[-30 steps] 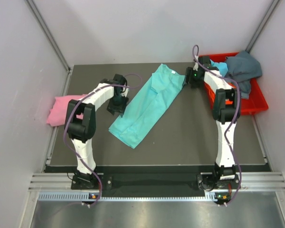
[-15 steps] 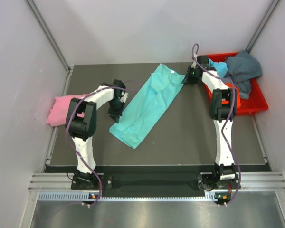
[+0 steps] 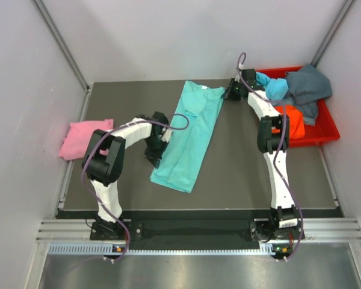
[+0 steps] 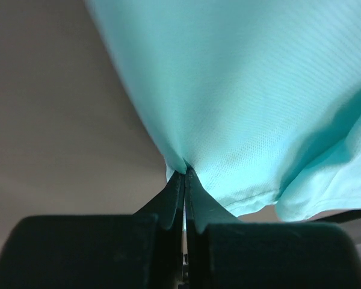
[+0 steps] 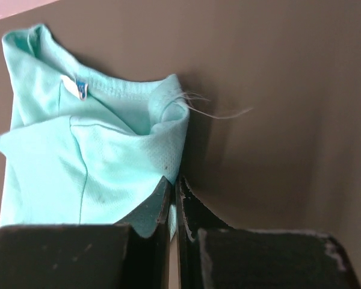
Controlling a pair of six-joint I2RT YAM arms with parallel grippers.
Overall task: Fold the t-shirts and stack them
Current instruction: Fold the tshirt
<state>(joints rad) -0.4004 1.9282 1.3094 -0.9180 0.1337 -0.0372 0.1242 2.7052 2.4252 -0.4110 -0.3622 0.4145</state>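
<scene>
Top external view: we saw the left arm (image 3: 132,127) bent inward, left pincer (image 3: 156,154) clamped on the edge of the teal t-shirt (image 3: 192,132), which lay on the desk (image 3: 240,171). The right arm (image 3: 266,114) stretched far, right pincer (image 3: 231,92) clamped on its side edge. The pink t-shirt (image 3: 84,138) lay left, the red bin (image 3: 319,133) right.

Teal t-shirt (image 4: 240,90) fills much of both wrist views

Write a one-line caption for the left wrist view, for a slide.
Left gripper, shut, pinches an edge of the teal t-shirt, with the dark table behind it.
</scene>
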